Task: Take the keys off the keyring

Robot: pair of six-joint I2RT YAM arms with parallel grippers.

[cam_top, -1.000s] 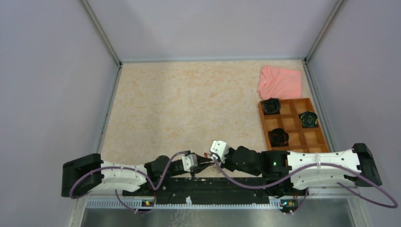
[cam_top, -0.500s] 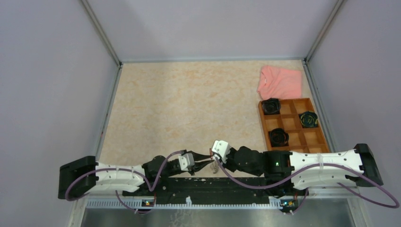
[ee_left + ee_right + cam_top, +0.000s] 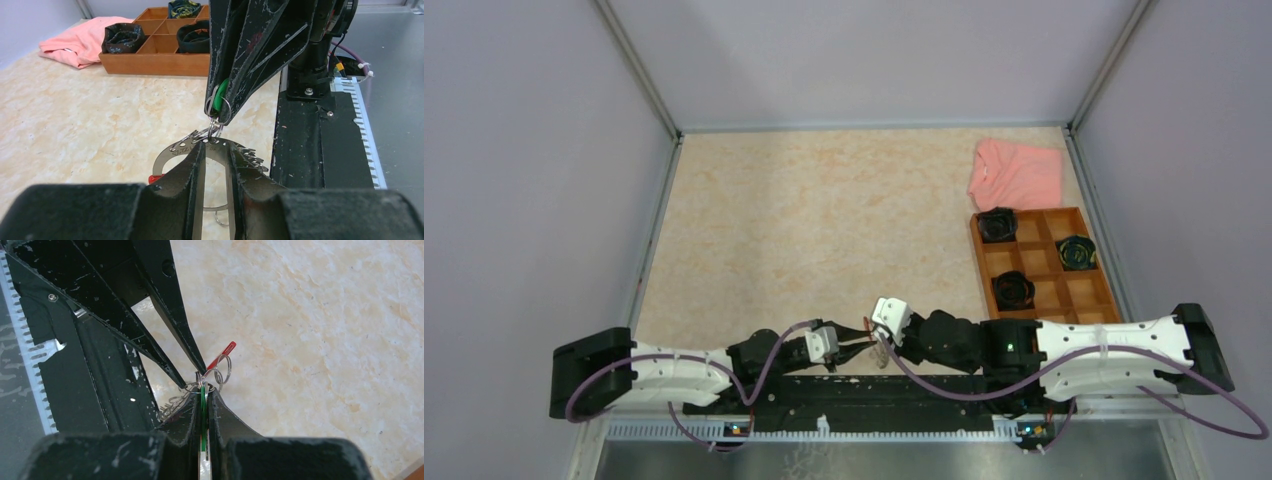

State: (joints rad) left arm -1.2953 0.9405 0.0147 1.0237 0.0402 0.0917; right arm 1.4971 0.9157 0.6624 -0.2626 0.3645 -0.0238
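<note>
The left arm (image 3: 674,368) now places the left gripper (image 3: 854,350) tip to tip with the right gripper (image 3: 871,338) at the near edge of the table (image 3: 824,220) in my top view. In the left wrist view I count one keyring (image 3: 167,155), between the left gripper's slightly open fingers, while the silvery keys (image 3: 250,156) are too bunched to count. In the right wrist view, the right gripper is clamped on the one green-headed key (image 3: 203,412).
</note>
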